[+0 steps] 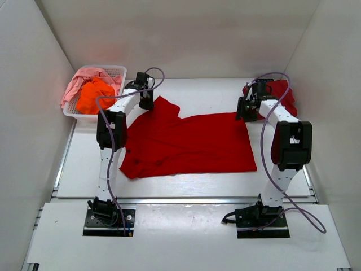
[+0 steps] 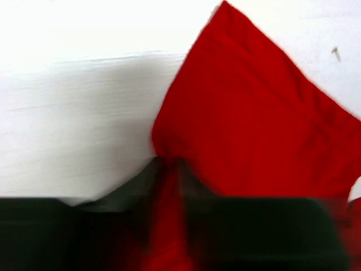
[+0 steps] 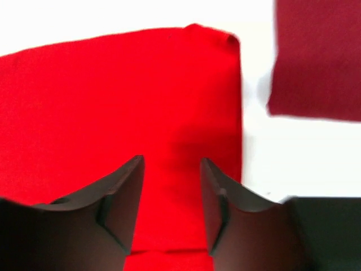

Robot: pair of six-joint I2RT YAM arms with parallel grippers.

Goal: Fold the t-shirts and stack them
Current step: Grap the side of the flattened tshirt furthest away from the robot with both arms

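While the overhead camera shows the red t-shirt (image 1: 192, 144) spread flat across the middle of the bench (image 1: 186, 186), a little beyond the arm bases at the near edge, it is too coarse to show what either tool is doing with the cloth. The wrist cameras show that. At the shirt's far left part, where a sleeve points toward the far edge, the left tool (image 1: 145, 101) is clenched on the fabric. Its own camera, though blurred, shows a strip of red cloth gathered up between the dark fingers, with the sleeve fanning out beyond them over the white surface. At the shirt's far right corner the right tool (image 1: 246, 110) is released. Its camera shows the two fingers (image 3: 121, 197) held apart above the red cloth, with the shirt's edge running just to their right. I cannot tell whether their tips touch the fabric. Only the wrist view makes plain the strip of bare bench between this edge and the folded dark red shirt (image 1: 282, 93), which lies near the far right corner. Only the overhead view takes in the white basket (image 1: 115, 72) in the far left corner. A pink garment (image 1: 76, 84) and an orange garment (image 1: 95, 95) are heaped in it, the pink one spilling over its left rim.
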